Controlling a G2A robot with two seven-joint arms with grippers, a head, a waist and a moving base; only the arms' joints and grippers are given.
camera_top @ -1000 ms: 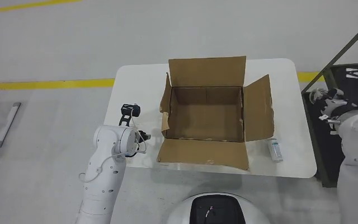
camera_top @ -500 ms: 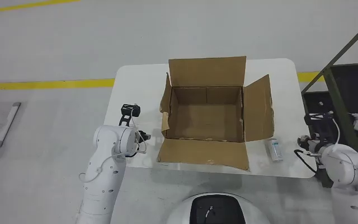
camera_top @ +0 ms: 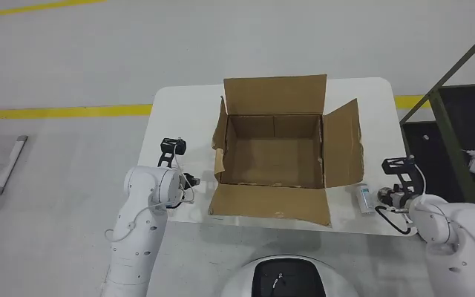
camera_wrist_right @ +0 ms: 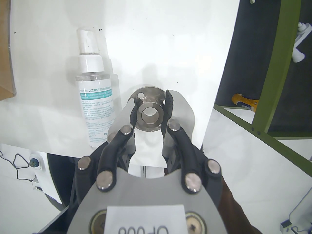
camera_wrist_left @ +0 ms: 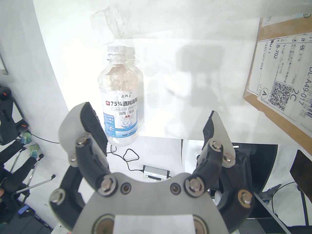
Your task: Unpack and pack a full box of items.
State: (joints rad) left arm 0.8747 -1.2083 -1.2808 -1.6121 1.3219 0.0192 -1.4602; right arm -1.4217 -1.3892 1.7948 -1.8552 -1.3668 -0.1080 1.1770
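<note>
- White table (camera_top: 185,111) on a grey floor carries the cardboard box (camera_top: 274,148), its flaps spread open. From above its floor looks bare, so we judge the unpacking done or nearly so.
- Left of the box, a clear bottle (camera_wrist_left: 120,98) lies on its side near the table edge. A crumpled plastic wrapper (camera_wrist_left: 109,23) lies just past its cap.
- Right of the box, a spray bottle (camera_wrist_right: 96,91) lies flat, apart from the right flap.
- Our left gripper (camera_wrist_left: 150,115) hangs near the clear bottle's base, fingers spread wide with nothing between them.
- Our right gripper (camera_wrist_right: 151,105) is right of the box, just beside the spray bottle. Its fingers are clamped on a metal fitting (camera_wrist_right: 146,96), a flanged ring.
- By our reckoning, at least these three items have yet to go back into the box. We cannot tell whether the fitting is on its way out or in.
- The box's near inner wall sits behind its own rim.
- The fitting's lower part is buried between the pads.
- Right of the box, the green rack (camera_wrist_right: 284,37) is cut off at the edge, and its frame half covers a yellow-handled tool (camera_wrist_right: 245,101).
</note>
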